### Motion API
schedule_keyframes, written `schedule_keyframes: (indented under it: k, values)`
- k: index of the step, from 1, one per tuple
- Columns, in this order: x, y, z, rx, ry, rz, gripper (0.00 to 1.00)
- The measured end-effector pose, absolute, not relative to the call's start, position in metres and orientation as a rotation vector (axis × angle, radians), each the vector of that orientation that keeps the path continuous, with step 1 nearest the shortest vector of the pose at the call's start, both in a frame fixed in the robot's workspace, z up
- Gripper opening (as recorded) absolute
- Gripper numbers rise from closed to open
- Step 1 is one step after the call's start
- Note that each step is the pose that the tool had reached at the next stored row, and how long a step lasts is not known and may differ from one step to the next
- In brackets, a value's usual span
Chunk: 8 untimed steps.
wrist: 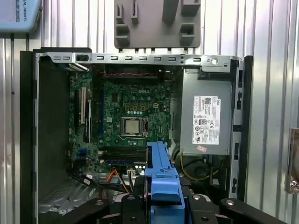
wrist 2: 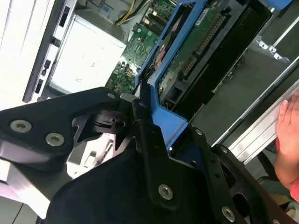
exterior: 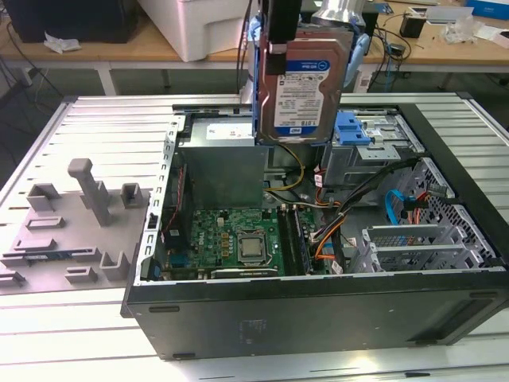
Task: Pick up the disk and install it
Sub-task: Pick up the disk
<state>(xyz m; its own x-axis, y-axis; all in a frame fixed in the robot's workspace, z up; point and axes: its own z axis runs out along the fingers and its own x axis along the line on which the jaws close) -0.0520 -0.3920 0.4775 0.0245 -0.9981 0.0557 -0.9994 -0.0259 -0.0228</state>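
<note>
The disk [exterior: 306, 87], a silver hard drive with a blue-and-white label in a blue carrier rail, hangs upright above the open computer case [exterior: 318, 306], over its back middle. My gripper [exterior: 276, 49] is shut on the disk's upper edge and blue rail. In the second wrist view the black fingers [wrist 2: 140, 121] clamp the blue rail [wrist 2: 170, 119], with the disk's green circuit board [wrist 2: 187, 51] beyond. The first wrist view looks down past the blue rail [wrist: 161, 175] into the case.
Inside the case sit a grey power supply box [exterior: 219, 135], a motherboard [exterior: 231, 239], a blue latch on a silver drive cage [exterior: 354, 131] and loose cables [exterior: 334, 227]. A grey fixture plate [exterior: 71, 215] lies on the exterior view's left. A person's hand [wrist 2: 288, 126] shows in the second wrist view.
</note>
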Motion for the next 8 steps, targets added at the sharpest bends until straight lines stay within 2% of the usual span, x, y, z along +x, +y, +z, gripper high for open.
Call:
schedule_keyframes:
  k: [8]
  values:
    - [-0.034, -0.423, 0.478, 2.241, -2.186, 0.069, 0.37]
